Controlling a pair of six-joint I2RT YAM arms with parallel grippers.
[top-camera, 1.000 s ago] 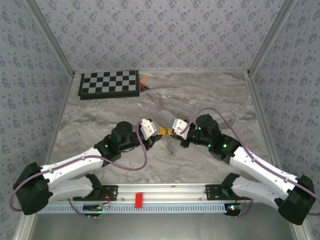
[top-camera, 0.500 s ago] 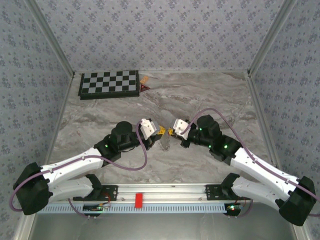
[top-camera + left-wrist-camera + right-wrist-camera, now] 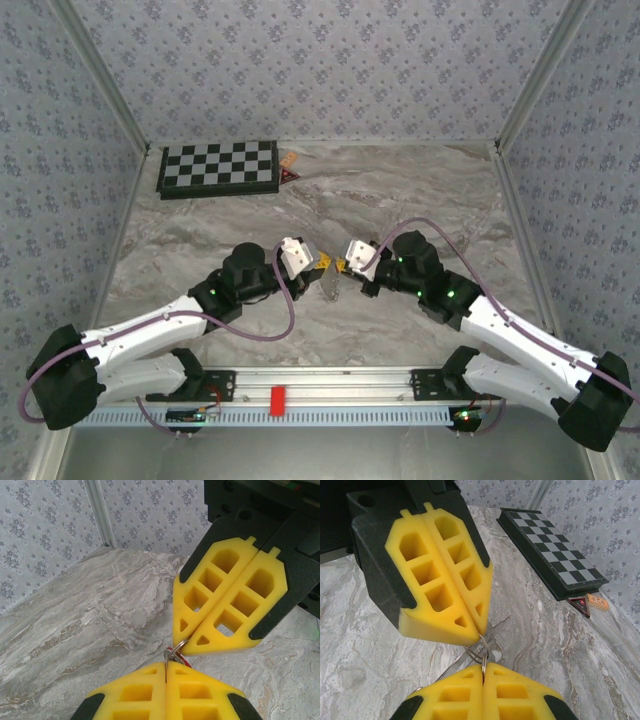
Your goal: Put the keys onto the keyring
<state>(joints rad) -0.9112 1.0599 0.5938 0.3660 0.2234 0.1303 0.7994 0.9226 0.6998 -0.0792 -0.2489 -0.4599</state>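
Left wrist view: left claw [image 3: 166, 666] is pinched tight at the bottom edge, with a sliver of metal entering its seam.
Facing claw: right claw [image 3: 192, 640] is also closed, upper right of centre, its tip almost touching the left one.
Between the tips: a small wire turn of the keyring [image 3: 179, 645] bridges both claws. A speck of red, most likely the key [image 3: 184, 655], sits just behind it.
Right wrist view: right claw [image 3: 482, 667] is at the bottom and left claw [image 3: 479, 630] above it. Ring wire [image 3: 480, 652] runs into both seams.
Which claw has the key: cannot tell.
Top external view: the loop [image 3: 328, 284] hangs on edge just below the meeting tips, above the worktop [image 3: 420, 190].
Just changed: a second ago the loop hung lower and slanted to the right. It now sits shorter and closer under the left tip, and the right claw has stayed in place.
Meaning for the task: threading looks to be underway and not finished, with the gap to work in now very tight.
Outward: a chessboard [image 3: 217, 167] sits at upper left, well apart.
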